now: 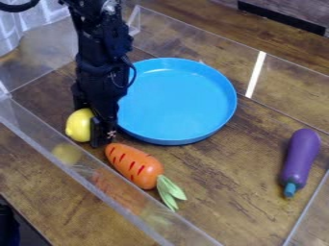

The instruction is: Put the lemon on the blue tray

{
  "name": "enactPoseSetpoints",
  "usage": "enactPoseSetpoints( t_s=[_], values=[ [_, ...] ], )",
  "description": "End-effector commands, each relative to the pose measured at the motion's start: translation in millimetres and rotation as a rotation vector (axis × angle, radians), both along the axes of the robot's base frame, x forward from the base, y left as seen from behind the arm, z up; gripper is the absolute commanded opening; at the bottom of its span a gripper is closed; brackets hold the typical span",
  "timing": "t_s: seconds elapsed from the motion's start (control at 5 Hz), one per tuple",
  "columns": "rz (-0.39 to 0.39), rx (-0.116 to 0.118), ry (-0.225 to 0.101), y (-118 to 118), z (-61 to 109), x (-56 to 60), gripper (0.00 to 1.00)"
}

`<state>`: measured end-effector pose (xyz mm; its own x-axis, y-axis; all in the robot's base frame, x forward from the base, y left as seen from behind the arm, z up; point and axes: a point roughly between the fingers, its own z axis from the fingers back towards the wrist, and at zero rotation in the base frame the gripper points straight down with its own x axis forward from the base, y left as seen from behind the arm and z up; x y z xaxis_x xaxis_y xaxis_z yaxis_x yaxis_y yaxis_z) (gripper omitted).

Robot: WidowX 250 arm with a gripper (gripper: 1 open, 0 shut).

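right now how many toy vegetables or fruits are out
3 visible: the lemon at the gripper, the carrot beside it, the purple eggplant at far right. The arm could hide more.
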<state>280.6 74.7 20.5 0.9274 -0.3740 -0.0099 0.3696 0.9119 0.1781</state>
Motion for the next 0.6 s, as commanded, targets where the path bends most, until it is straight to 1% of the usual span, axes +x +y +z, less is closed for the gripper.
enactPoseSetpoints(
  t_s=[0.0, 0.4],
  values=[
    [0.019, 0.007, -0.012, 8.3, 3.8, 0.7, 0.00],
    [0.003, 0.013, -0.014, 6.6, 9.4, 2.8, 0.00]
  ],
)
